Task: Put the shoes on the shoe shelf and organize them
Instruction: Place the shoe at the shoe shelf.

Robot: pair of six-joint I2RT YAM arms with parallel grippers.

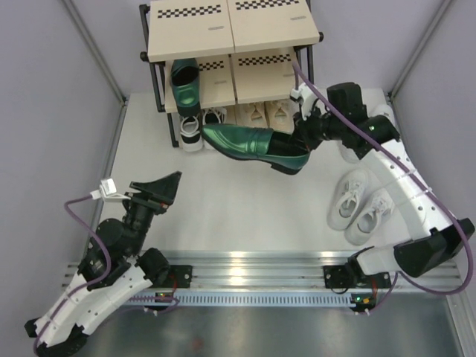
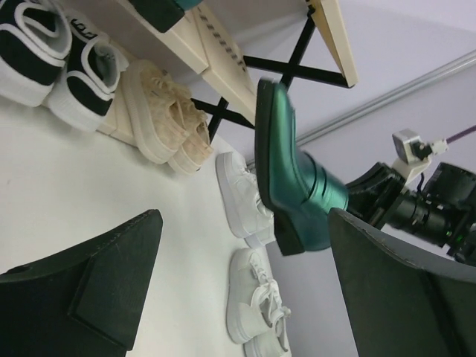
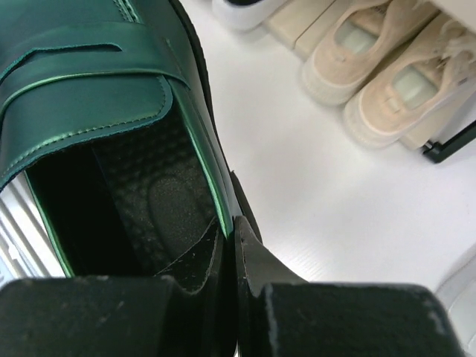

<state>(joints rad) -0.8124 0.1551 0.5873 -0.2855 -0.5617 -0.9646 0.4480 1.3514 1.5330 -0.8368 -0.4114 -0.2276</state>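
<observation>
- Done: one green shoe (image 1: 185, 83) stands on the shelf's (image 1: 193, 33) middle tier. Black-and-white sneakers (image 1: 192, 132) and beige sneakers (image 1: 264, 113) line the bottom.
- In hand: the right tool (image 3: 232, 245), clamped on the heel rim, holds the second green shoe (image 1: 249, 145) in the air before the shelf.
- The left tool (image 1: 158, 192) gapes wide and holds nothing.
- To do: white sneakers (image 1: 361, 207) wait on the surface (image 1: 223, 216).
- Green shoes look glossy, smooth and stiff, with block heels; the sneakers look soft and laced.

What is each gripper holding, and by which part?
The right gripper is shut on the green heeled shoe, pinching the rim of its opening near the heel, one finger inside. The left gripper is open and holds nothing.
</observation>
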